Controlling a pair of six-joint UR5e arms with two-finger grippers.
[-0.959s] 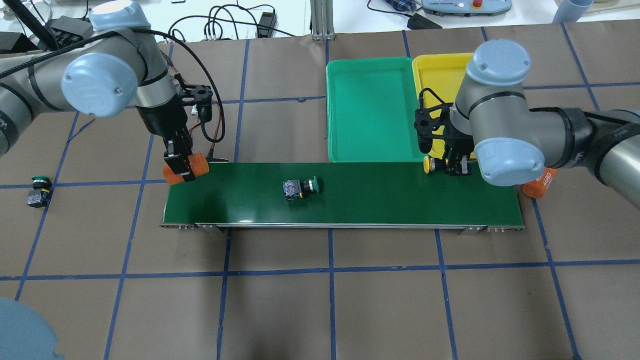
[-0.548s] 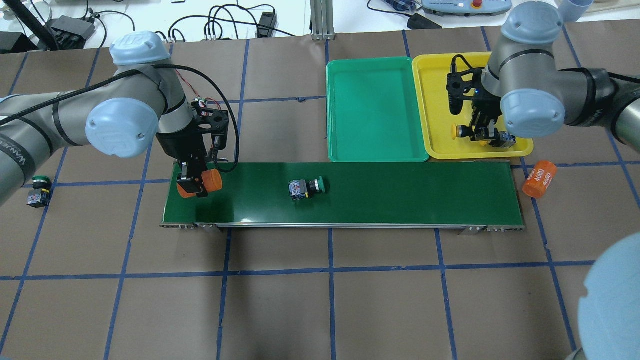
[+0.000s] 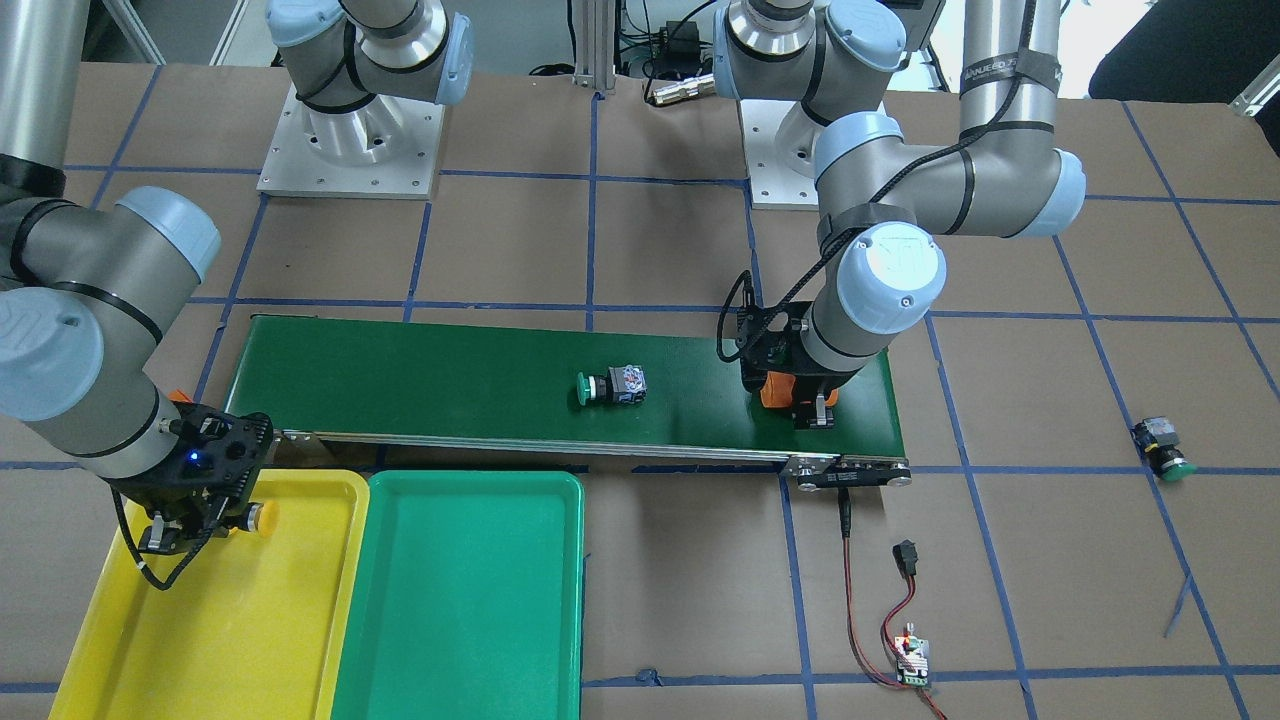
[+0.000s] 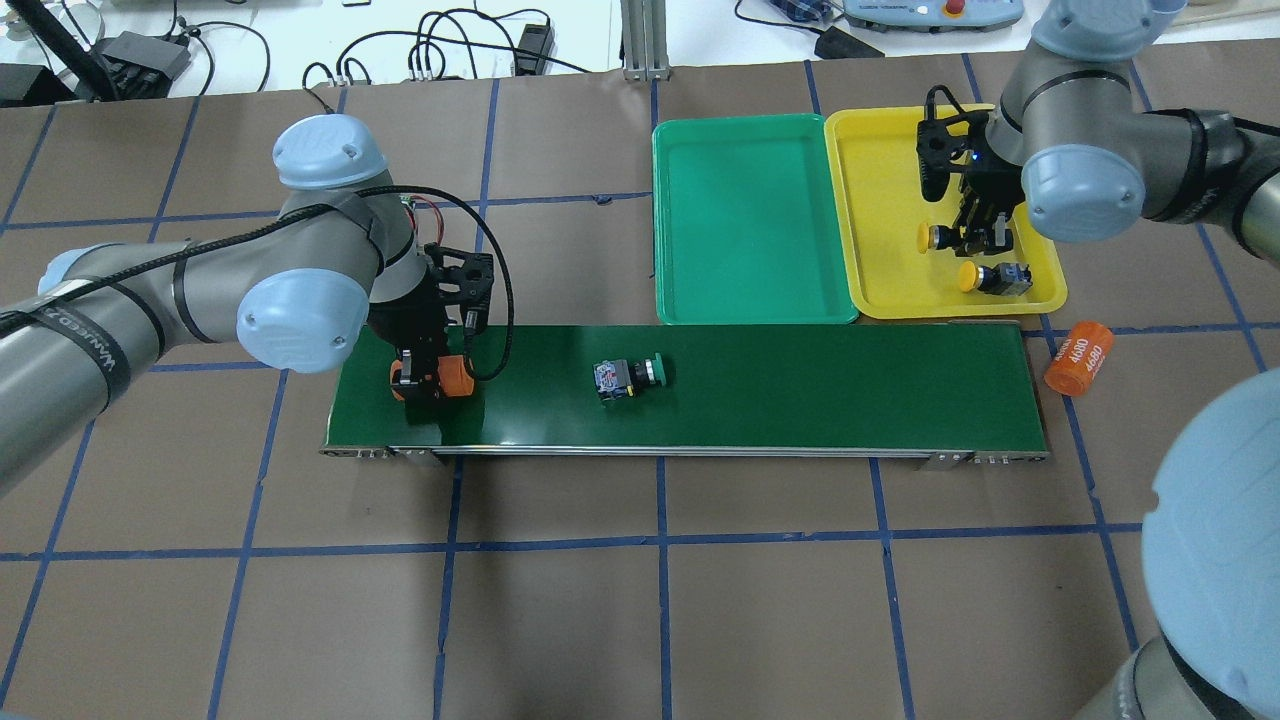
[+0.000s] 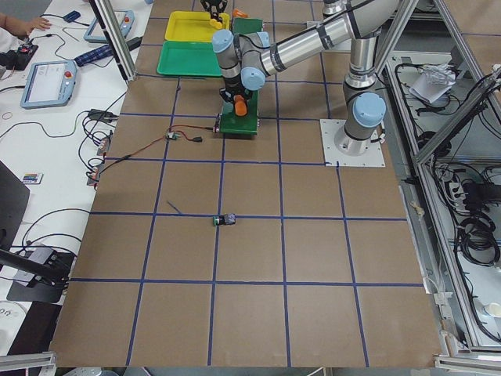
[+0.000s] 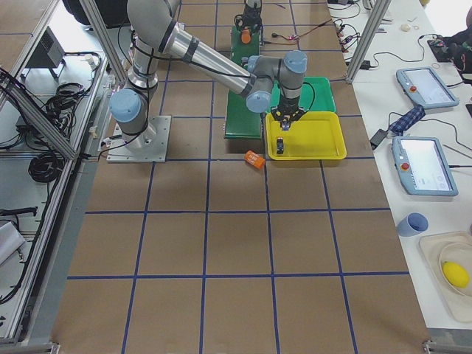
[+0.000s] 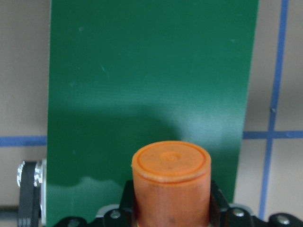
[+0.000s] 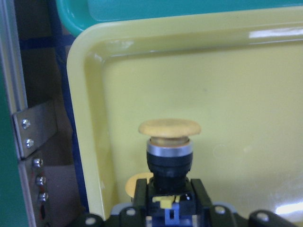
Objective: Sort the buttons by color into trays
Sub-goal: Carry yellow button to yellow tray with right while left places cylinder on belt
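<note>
Now | we saw right gripper (image 4: 972,240) pinching yellow button (image 4: 936,238) over yellow tray (image 4: 880,190) | left gripper (image 4: 415,380) pinched orange cylinder (image 4: 458,377) over belt (image 4: 800,400)

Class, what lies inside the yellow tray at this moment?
One yellow button lies on its side in the yellow tray. The right claw holds a second button over it. In the overhead view the right arm covers the tray's far right corner.

Seen from overhead, a loose yellow button (image 4: 990,278) lies just at six o'clock of the right gripper (image 4: 972,240). The floor of the yellow tray (image 4: 880,200) toward nine o'clock is bare.
</note>
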